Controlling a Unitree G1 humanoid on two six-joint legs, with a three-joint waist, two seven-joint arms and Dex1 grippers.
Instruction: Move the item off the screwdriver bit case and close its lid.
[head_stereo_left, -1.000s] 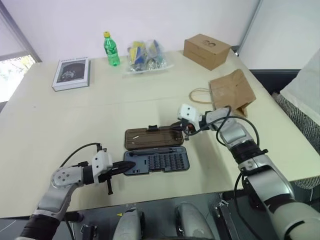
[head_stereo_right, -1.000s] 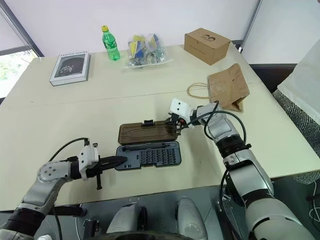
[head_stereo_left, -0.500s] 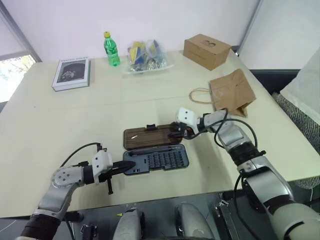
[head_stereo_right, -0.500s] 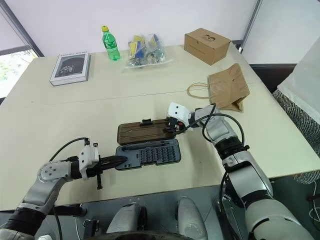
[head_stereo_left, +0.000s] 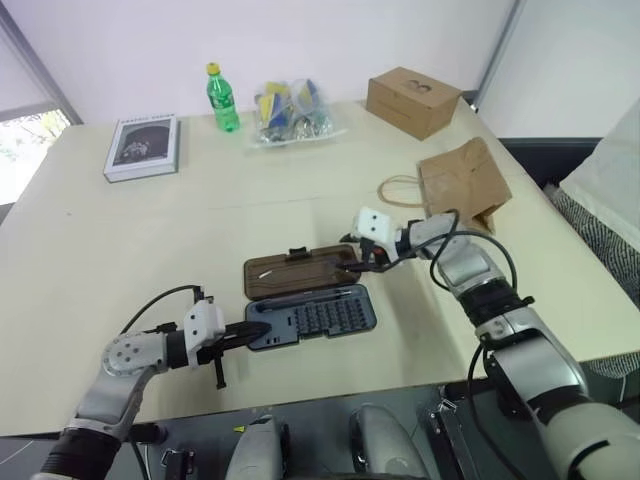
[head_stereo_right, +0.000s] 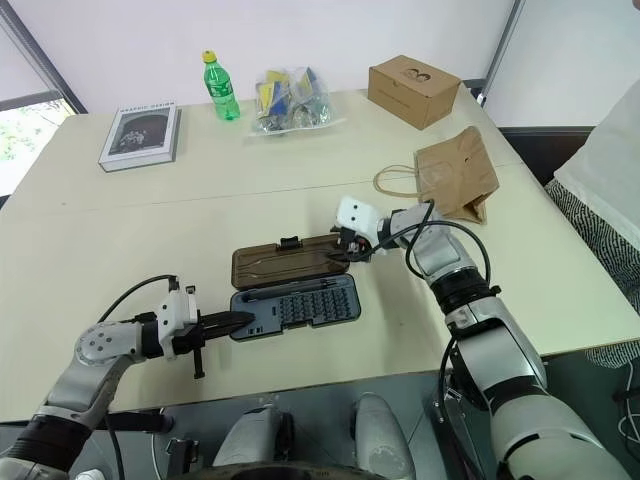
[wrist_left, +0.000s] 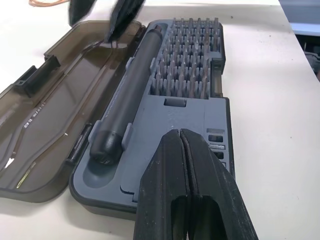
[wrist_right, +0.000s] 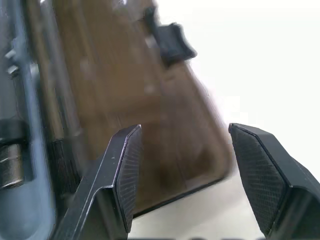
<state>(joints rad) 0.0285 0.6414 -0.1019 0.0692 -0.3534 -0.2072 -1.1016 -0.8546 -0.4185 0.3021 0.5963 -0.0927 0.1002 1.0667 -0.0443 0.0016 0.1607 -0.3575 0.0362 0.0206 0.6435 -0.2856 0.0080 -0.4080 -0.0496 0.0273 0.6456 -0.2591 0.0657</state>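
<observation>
On the surface (head_stereo_left: 120, 240) I count one open screwdriver bit case (head_stereo_left: 310, 318), its lid (head_stereo_left: 298, 275) attached, and one paper bag (head_stereo_left: 463, 184) well apart. My right pincer (head_stereo_left: 358, 262) spreads over the lid's corner; my left pincer (head_stereo_left: 250, 333), shut and empty, rests on the tray's end.

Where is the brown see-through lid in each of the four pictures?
Left eye view: the lid lies open on the table, just behind the blue-grey tray.
Right eye view: the same spot, mid-table.
Left wrist view: it lies flat beside the tray.
Right wrist view: beyond the right gripper, brown.
Shared landmark: its black latch tab.
</observation>
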